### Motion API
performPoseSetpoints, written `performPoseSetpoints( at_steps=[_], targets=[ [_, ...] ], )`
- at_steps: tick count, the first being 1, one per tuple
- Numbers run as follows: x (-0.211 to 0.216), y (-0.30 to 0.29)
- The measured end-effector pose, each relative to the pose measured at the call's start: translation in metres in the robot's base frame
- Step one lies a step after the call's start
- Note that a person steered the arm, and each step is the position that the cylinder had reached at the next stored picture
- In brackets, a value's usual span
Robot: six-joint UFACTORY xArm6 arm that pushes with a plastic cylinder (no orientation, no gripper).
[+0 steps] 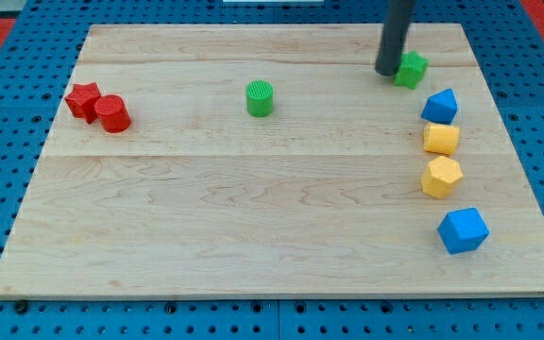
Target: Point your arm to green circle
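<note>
The green circle block point(260, 98) stands on the wooden board point(253, 208) in the upper middle. My tip point(387, 71) is at the view's upper right, far to the right of the green circle. It touches or nearly touches the left side of a green star-shaped block point(411, 69).
A red star block point(83, 99) and a red cylinder point(113, 114) sit together at the upper left. Down the right side lie a blue block point(440, 106), two yellow blocks point(441, 139) point(440, 177) and another blue block point(463, 230).
</note>
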State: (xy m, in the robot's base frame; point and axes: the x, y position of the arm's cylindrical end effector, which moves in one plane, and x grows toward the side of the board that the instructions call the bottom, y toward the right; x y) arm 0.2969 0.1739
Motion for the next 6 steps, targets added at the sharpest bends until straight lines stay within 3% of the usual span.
performPoseSetpoints(
  at_steps=[2, 3, 4, 5, 6],
  targets=[
    [-0.01, 0.012],
    [-0.041, -0.058],
    [-0.045, -0.151],
    [-0.02, -0.243],
    [0.044, -0.278]
  ],
)
